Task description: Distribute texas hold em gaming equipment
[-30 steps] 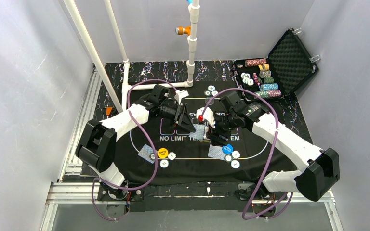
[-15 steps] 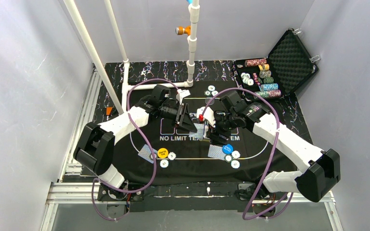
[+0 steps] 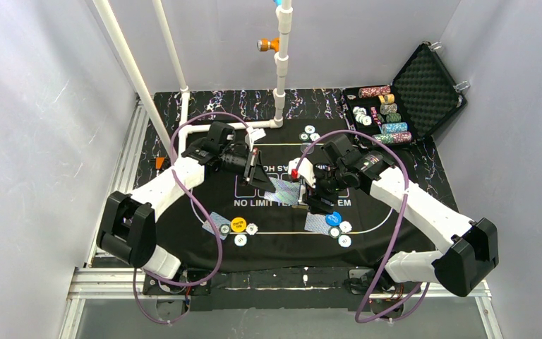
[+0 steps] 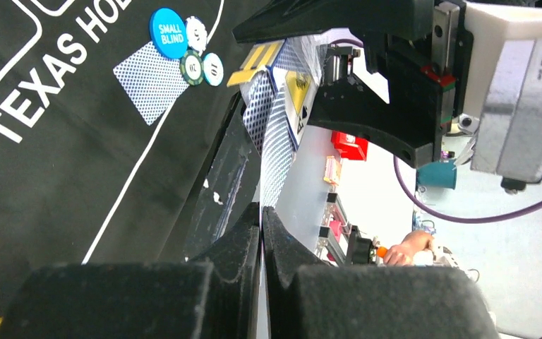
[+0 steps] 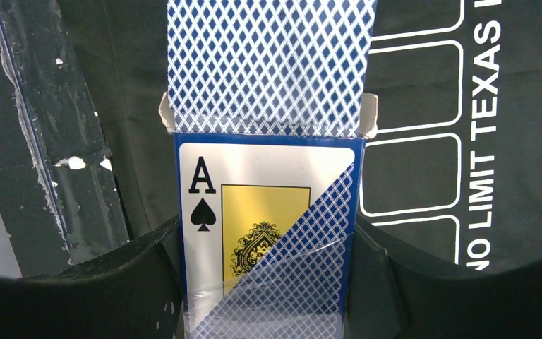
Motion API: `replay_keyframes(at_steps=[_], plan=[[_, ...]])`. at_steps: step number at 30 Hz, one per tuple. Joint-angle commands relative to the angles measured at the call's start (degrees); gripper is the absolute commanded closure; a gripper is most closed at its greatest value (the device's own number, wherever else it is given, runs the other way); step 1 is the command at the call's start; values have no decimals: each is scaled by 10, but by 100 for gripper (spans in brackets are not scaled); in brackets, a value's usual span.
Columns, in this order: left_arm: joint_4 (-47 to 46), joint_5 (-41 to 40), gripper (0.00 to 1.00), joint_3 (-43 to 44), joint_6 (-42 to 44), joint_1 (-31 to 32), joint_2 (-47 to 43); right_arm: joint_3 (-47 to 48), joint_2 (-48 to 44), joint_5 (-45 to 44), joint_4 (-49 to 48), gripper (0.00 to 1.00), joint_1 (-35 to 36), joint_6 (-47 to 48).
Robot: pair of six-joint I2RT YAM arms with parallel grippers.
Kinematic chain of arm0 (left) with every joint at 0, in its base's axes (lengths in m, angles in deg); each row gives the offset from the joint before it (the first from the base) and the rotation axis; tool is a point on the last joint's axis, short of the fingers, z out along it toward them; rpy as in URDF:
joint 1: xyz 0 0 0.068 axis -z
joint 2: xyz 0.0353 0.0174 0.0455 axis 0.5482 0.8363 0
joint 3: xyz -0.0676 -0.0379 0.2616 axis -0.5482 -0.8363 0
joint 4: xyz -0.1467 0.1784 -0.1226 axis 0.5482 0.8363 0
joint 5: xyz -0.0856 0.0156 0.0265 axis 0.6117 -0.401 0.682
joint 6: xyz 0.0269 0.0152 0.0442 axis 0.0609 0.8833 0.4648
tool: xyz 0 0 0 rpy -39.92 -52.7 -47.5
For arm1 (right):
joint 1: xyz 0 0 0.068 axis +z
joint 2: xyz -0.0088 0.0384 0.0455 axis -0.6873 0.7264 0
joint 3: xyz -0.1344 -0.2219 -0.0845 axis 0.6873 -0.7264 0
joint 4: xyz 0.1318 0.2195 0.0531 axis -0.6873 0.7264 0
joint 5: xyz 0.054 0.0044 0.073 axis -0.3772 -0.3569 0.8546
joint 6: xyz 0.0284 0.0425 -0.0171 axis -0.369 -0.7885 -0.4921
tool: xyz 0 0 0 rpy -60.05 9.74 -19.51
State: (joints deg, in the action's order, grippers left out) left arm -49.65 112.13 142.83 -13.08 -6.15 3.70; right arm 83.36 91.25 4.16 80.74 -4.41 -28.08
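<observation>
**left jaws pinch a card half out of the box**

the black foam-lined case (image 3: 430, 83) lies open at the far right corner, lid tipped back. its tray holds rolls of chips (image 3: 388, 116) lying on their sides, with a few loose white ones beside them. the second container is the card box (image 5: 254, 212), printed with an ace of spades. the right gripper (image 5: 267, 258) has a finger pressed to each side of it. the flaps are open and a blue-backed card (image 5: 272, 63) sticks out of the mouth. the left gripper (image 4: 261, 226) is clamped tight on that card's far edge, so the card spans the gap between the two tools above the middle of the black mat (image 3: 282, 247).

compared with a second ago, the left jaws have gone from parted to closed. the left arm has pulled back toward its own side, and more of the card shows outside the box. the right arm and box sit where they were.

on the near side of the mat lie the yellow button (image 3: 238, 224) and the blue button (image 3: 333, 218). each has a face-down card and small white chips just beside it. a few more white chips (image 3: 308, 133) lie at the far side. a white pipe frame (image 3: 282, 70) stands at the mat's far edge, and purple cables (image 3: 205, 191) loop over both arms. the grippers cover part of the mat's lettering.
</observation>
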Motion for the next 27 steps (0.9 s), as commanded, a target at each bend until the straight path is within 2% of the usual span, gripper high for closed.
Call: replay_keyframes(at_steps=[1, 5, 11, 16, 20, 23, 27], plan=[[45, 37, 100, 11, 38, -29, -30, 1, -18, 6, -26, 99, -7, -9], [68, 15, 100, 50, 63, -79, -32, -9, -26, 6, -33, 99, -16, -16], [75, -134, 100, 101, 53, -92, 14, -1, -22, 1, -32, 99, -21, -17], [76, -264, 100, 138, -50, -91, 99, 13, -22, 15, -38, 99, -44, -32], [11, -359, 100, 128, -133, -82, 127, 15, -28, 19, -50, 99, -75, -45], [-21, -395, 100, 137, -167, -60, 156, 20, -29, 10, -50, 99, -85, -47], [-41, -403, 100, 179, -201, -35, 218, 26, -30, 9, -52, 99, -101, -52]])
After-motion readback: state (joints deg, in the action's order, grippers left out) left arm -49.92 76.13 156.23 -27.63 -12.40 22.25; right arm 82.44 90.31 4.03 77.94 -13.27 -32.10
